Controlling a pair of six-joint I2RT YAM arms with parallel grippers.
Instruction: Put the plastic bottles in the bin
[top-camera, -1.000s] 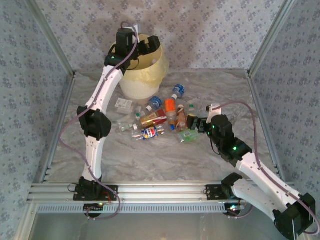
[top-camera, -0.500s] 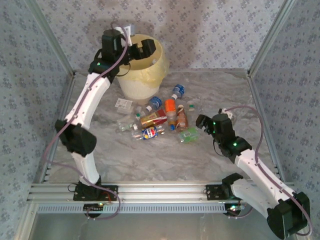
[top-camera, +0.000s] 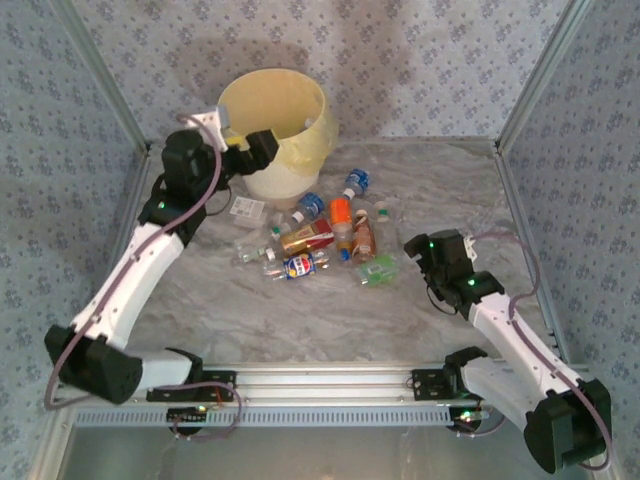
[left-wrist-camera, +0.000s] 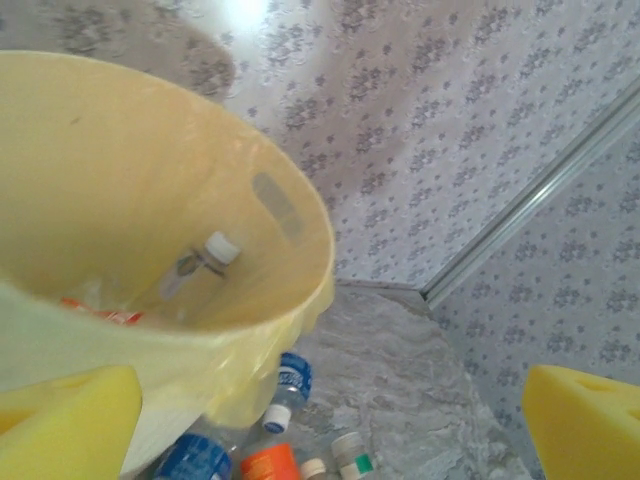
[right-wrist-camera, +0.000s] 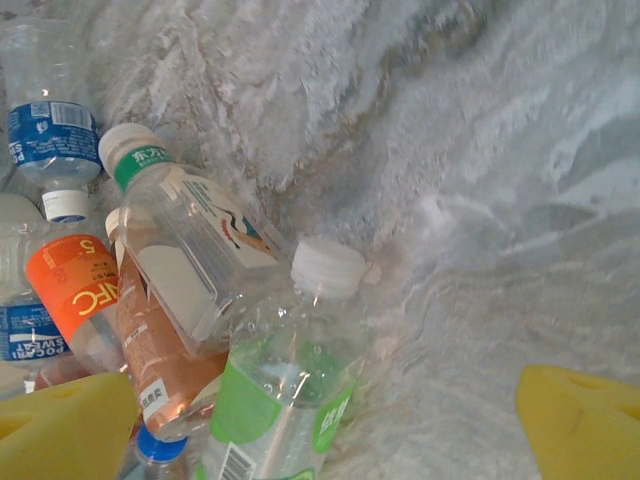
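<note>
Marbled grey tabletop (top-camera: 330, 310) holds the small clear plastic bottles (top-camera: 320, 238) heaped mid-surface near the round cream-yellow bin (top-camera: 290, 100) toward its far-left corner, and with my left gripper (top-camera: 258, 148) and right gripper (top-camera: 415, 246) both gaping empty, I fear closing the right into overlapped bottles pinches two or squirts one away.

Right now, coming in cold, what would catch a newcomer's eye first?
The big cream-yellow bin at the back left of the table, a clear bottle lying inside it. In front of it, a colourful heap of bottles litters the middle of the table. The left fingers hang open by the bin's near side; the right fingers are open at the heap's right edge.
</note>
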